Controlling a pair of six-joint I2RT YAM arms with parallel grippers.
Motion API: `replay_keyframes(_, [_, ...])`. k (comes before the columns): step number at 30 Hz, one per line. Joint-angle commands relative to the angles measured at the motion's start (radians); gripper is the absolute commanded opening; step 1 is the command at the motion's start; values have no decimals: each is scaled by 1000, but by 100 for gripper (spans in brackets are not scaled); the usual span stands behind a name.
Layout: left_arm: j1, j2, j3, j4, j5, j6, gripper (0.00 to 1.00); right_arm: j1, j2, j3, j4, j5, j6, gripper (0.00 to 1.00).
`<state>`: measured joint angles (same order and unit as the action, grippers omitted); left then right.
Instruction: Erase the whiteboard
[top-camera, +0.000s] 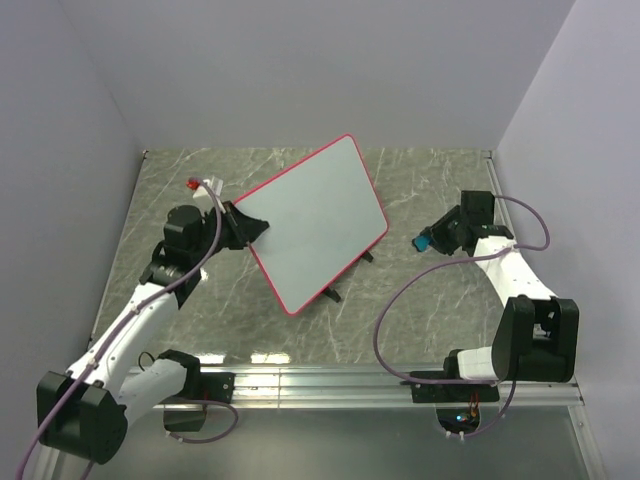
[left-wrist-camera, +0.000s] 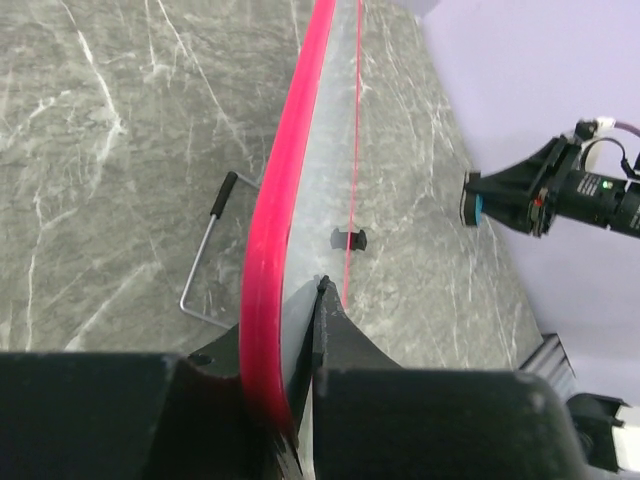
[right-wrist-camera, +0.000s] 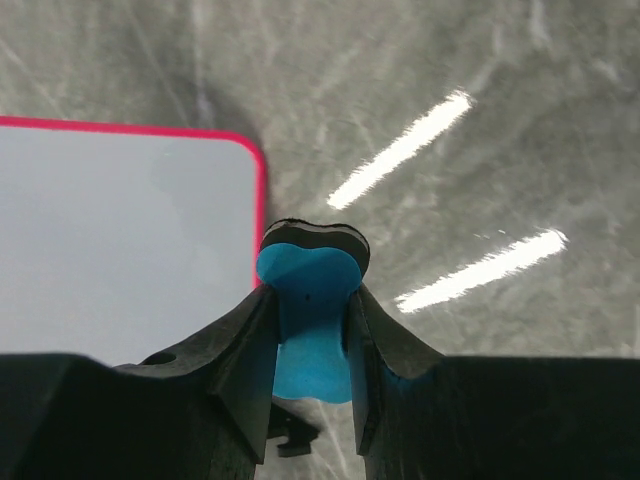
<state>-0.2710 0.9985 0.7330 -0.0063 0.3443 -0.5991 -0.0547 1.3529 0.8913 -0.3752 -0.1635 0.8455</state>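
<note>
Clenched with the left jaws on the short left edge of the whiteboard (top-camera: 315, 220), mid-frame in the top view. Tilted, white face up, long axis running lower left to upper right, black feet (top-camera: 334, 294) on the lower-right long edge. Grasping a blue eraser (top-camera: 424, 242) in the right jaws, right of centre, apart from the board's right corner. Bare bench (top-camera: 420, 180) between.

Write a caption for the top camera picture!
Left gripper grips the whiteboard by its edge; right gripper holds a blue eraser apart from it.
</note>
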Motion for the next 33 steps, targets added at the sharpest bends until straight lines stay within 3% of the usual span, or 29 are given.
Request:
replay_keyframes(1, [-5,3,-99,-120,-409,205,0,3,-21,-8,-59,58,-51,26])
replay_keyframes(4, [-57,14,-115,-100,-506,188,0,1,-24,-2,-91,91,-83,39])
replay_keyframes(8, [-198,46,-138,-97,-732,161,0,-8,-29,0,-105,90,-103,42])
replay_keyframes(11, [-240,45,-155,-57,-801,147,0,-10,-32,6,-110,81,-114,42])
replay_keyframes(15, [-249,72,-150,-21,-794,168,0,-16,-41,-3,-111,70,-132,40])
replay_keyframes(24, [-372,140,-124,-47,-864,-31,0,-34,-101,-55,-119,35,-141,33])
replay_keyframes(33, [-534,120,-133,-222,-1045,-177,0,-36,-123,-110,-100,18,-151,29])
